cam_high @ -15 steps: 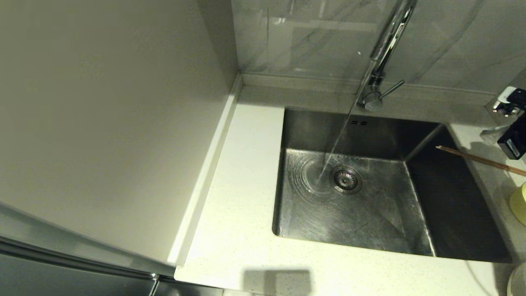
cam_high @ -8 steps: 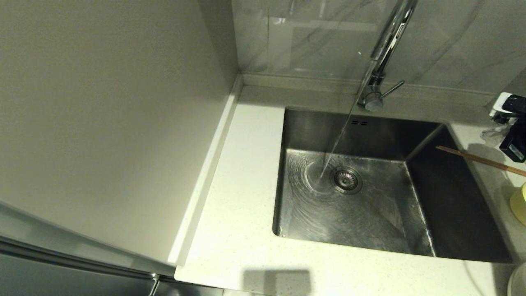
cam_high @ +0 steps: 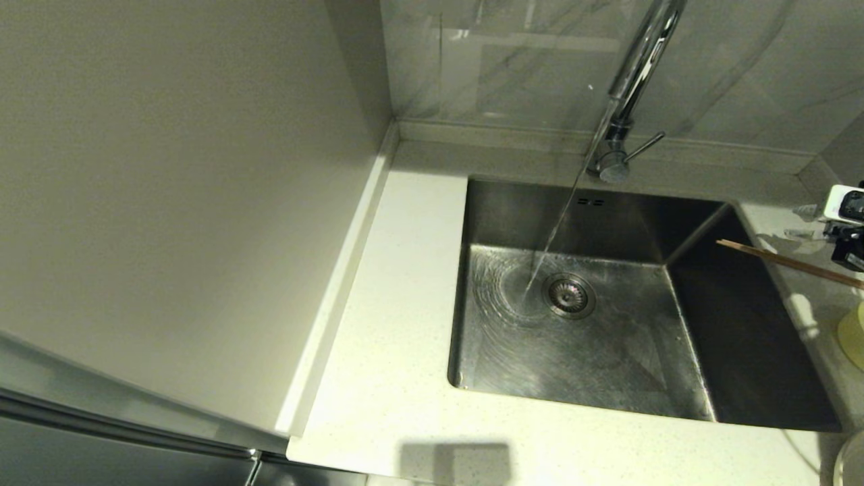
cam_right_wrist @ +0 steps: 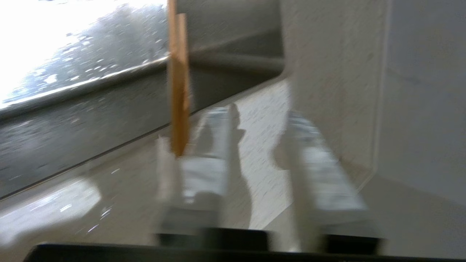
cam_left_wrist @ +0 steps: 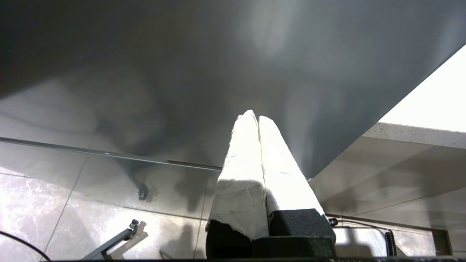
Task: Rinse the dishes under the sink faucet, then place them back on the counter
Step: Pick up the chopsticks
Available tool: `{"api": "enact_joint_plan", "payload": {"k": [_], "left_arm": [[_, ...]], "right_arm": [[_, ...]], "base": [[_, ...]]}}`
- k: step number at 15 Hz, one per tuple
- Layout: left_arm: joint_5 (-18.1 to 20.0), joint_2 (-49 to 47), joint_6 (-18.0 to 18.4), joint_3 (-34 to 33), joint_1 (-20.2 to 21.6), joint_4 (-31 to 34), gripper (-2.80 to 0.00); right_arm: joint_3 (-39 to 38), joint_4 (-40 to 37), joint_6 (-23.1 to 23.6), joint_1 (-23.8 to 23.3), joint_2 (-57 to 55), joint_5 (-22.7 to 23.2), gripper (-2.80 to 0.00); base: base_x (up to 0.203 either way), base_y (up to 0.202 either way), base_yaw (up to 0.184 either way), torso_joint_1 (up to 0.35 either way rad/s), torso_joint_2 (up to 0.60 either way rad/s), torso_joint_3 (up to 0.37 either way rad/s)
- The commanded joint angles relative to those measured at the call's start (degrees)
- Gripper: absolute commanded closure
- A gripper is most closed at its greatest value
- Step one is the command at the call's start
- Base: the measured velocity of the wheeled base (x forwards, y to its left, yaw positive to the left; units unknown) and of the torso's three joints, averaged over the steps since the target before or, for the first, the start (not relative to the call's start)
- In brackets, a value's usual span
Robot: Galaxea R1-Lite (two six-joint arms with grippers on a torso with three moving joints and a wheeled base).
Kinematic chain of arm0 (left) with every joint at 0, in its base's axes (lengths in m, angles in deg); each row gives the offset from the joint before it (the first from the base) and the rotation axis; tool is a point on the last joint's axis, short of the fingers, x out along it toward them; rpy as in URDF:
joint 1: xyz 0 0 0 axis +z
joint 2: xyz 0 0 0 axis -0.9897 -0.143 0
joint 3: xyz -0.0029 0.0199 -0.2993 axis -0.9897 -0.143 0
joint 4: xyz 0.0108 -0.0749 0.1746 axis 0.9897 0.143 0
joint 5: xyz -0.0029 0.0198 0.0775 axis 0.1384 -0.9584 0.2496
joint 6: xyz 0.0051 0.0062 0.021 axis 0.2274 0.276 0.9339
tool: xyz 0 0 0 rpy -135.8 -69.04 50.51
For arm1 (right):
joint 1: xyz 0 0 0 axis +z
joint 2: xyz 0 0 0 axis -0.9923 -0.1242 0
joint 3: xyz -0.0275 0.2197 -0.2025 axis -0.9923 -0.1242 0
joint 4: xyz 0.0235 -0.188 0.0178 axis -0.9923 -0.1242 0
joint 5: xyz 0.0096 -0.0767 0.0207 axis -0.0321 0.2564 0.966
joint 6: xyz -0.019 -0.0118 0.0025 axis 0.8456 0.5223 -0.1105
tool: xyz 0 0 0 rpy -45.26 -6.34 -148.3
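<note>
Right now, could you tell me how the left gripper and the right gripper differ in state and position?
The left gripper has its fingers pressed together, while the right gripper has a clear gap between its fingers. The left gripper hangs parked beside the counter, facing a cabinet front; the right gripper is over the wet counter beside the sink, next to the chopsticks. Neither holds anything.

Head view down onto sink (cam_high: 580,324); wrist views close.

I see the brown chopsticks (cam_high: 790,263) lying on the wet white table (cam_high: 398,324) just beside my right gripper (cam_right_wrist: 255,138), tips over the steel sink (cam_high: 580,337). The chrome faucet (cam_high: 631,88) runs water beside the drain. The yellow-green bowl (cam_high: 854,334) sits near the gripper.
</note>
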Motion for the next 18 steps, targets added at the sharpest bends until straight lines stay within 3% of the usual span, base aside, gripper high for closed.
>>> {"api": "enact_joint_plan", "payload": {"k": [1,8,13,18], "left_arm": [[0.0,0.1,0.0,0.0,0.0,0.0,0.0],[0.0,0.1,0.0,0.0,0.0,0.0,0.0],[0.0,0.1,0.0,0.0,0.0,0.0,0.0],[0.0,0.1,0.0,0.0,0.0,0.0,0.0]], "right_arm": [[0.5,2.1,1.0,-0.1,-2.2,1.2,-2.8],[-2.8,2.1,5.6,-1.3,0.8,6.7,-2.8],[-13.5,2.3,10.4,-1.5,4.9,6.7,-2.8],[-14.4,2.5,11.5,0.9,3.3,4.0,-2.8]], "base": [[0.0,0.0,0.0,0.0,0.0,0.0],[0.0,0.0,0.0,0.0,0.0,0.0],[0.0,0.0,0.0,0.0,0.0,0.0],[0.0,0.0,0.0,0.0,0.0,0.0]]}}
